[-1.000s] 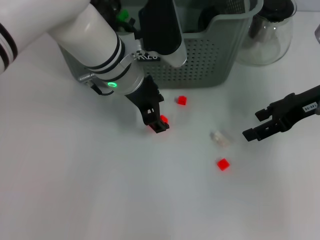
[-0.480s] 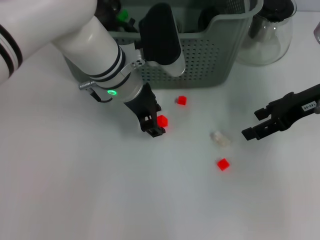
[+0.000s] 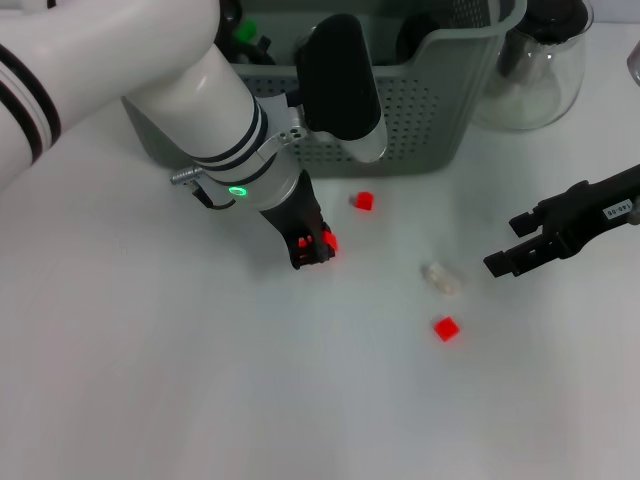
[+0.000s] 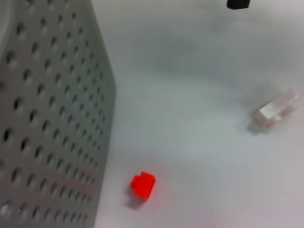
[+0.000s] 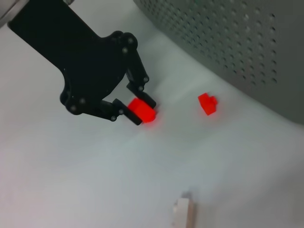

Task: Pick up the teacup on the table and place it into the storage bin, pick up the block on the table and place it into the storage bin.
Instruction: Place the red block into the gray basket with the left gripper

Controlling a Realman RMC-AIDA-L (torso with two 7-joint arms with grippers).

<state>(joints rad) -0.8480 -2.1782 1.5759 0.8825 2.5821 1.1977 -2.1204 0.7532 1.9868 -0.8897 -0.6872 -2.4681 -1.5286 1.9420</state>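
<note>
The storage bin (image 3: 420, 110) is walling off the far side; nearer, scattered red blocks (image 3: 446, 328) are seemingly leaving wide gaps.

No readable text; right gripper (image 3: 503, 245) arm carries a small white label (image 3: 620, 211) with dark characters, too small to make out. Nothing legible on storage bin (image 3: 420, 120)

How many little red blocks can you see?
3: one in the left gripper, one near the storage bin, one farther out. More may be hidden.
</note>
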